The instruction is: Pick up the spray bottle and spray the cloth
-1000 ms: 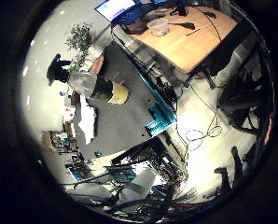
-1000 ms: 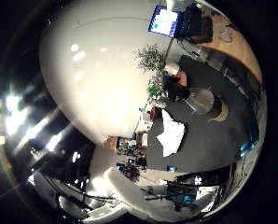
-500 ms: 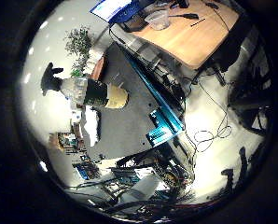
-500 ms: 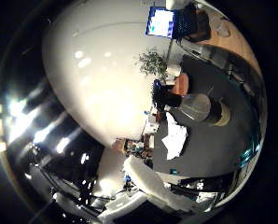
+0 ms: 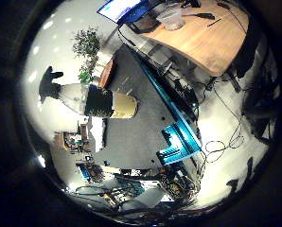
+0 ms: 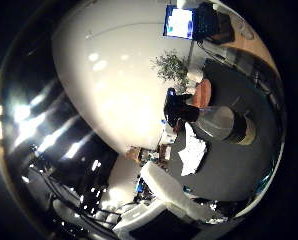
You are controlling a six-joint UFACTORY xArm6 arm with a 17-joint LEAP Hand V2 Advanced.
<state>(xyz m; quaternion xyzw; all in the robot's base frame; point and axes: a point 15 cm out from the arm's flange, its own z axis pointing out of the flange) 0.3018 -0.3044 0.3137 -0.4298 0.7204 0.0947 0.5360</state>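
The spray bottle (image 5: 96,100) stands on the dark grey table (image 5: 141,127); it has a black trigger head, a clear body, a black band and a cream base. A crumpled white cloth (image 6: 191,152) lies on the table beside the bottle. My right hand (image 6: 175,192) shows only as a white finger stretched out near the table's edge, apart from both. It holds nothing and is open.
An orange-brown round dish (image 5: 108,73) sits at the table's far end, behind the bottle. A green plant (image 5: 86,45) and a lit monitor (image 6: 179,22) stand beyond. A wooden desk (image 5: 212,40) carries a plastic container (image 5: 171,16). A teal metal bracket (image 5: 179,142) edges the table.
The whole picture has shifted and the bottle and cloth look larger: the palm has come closer to them. Bottle and cloth stay in place on the table.
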